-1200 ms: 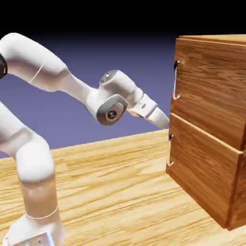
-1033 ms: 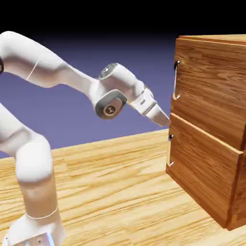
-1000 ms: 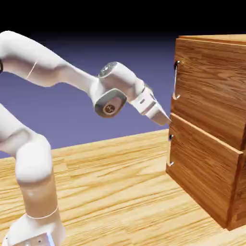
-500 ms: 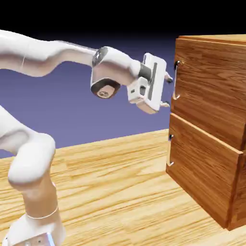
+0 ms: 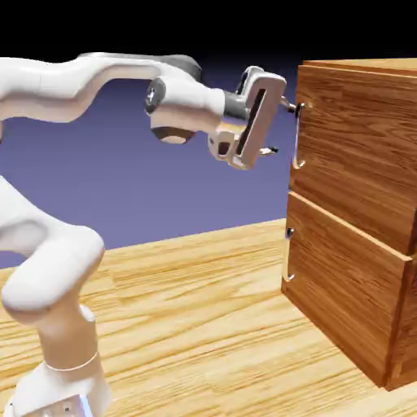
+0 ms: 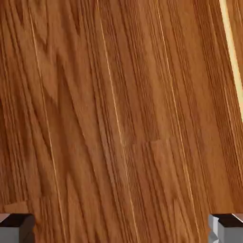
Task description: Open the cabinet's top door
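The reddish-brown cabinet fills the exterior view's right side. Its top door looks flush with the front, its thin silver handle upright at the left edge. My gripper faces the door at handle height and is open, nothing between its fingers. The upper fingertip sits right beside the handle's top end; I cannot tell if they touch. The lower fingertip stays left of the bar. The hand view is filled by wood grain, with my gripper spread wide at the bottom corners and no handle showing.
Under the top door, the lower panel carries its own short silver handle. The cabinet stands on a light wooden table. The arm's white elbow and base rise at the lower left.
The hand rose from the seam above the lower panel to the top handle's height. It turned to face the door, and its open fingers came close to the bar.
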